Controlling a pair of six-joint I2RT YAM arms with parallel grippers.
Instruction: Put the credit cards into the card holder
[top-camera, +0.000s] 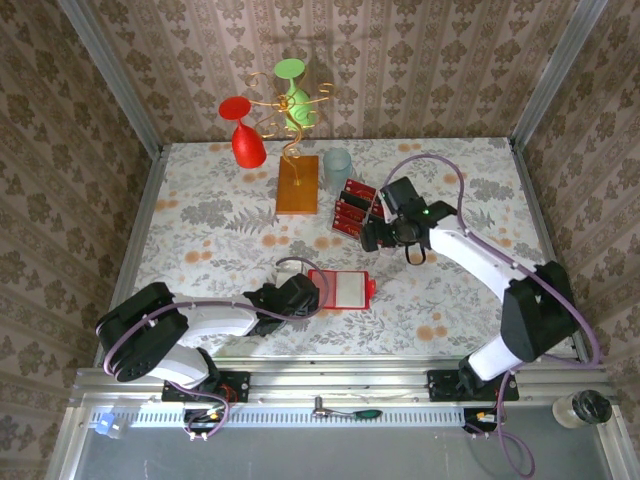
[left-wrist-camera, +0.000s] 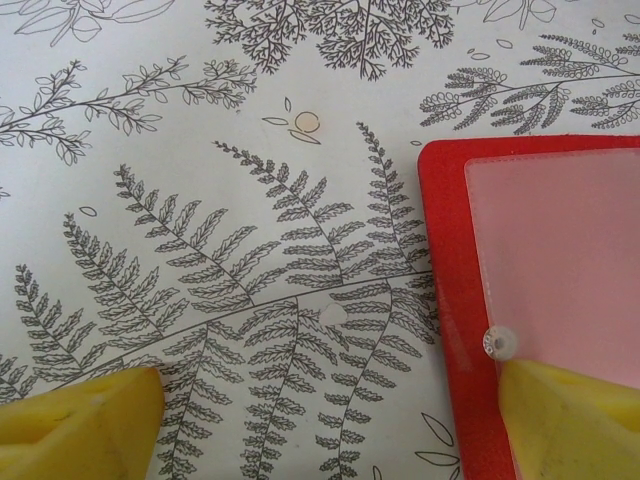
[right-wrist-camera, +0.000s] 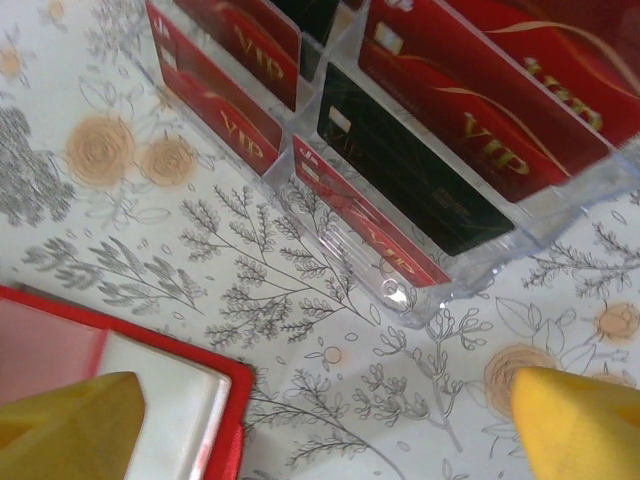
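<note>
The card holder (top-camera: 342, 288) lies open on the table, red with a pale inside. In the left wrist view its red border (left-wrist-camera: 452, 300) and snap (left-wrist-camera: 500, 343) sit at the right. My left gripper (top-camera: 305, 292) (left-wrist-camera: 325, 430) is open at the holder's left edge, with one yellow finger (left-wrist-camera: 570, 420) over the pale inside. Several red credit cards (top-camera: 353, 210) (right-wrist-camera: 480, 110) stand in a clear tiered stand (right-wrist-camera: 440, 285). My right gripper (top-camera: 372, 238) (right-wrist-camera: 325, 430) hangs open between stand and holder corner (right-wrist-camera: 225, 400), holding nothing.
A black card (right-wrist-camera: 420, 170) stands among the red ones. Behind the stand are a pale blue cup (top-camera: 337, 168) and a wooden block (top-camera: 297, 185) with a wire tree bearing a red glass (top-camera: 243, 135) and a green glass (top-camera: 293, 95). Patterned walls enclose the table.
</note>
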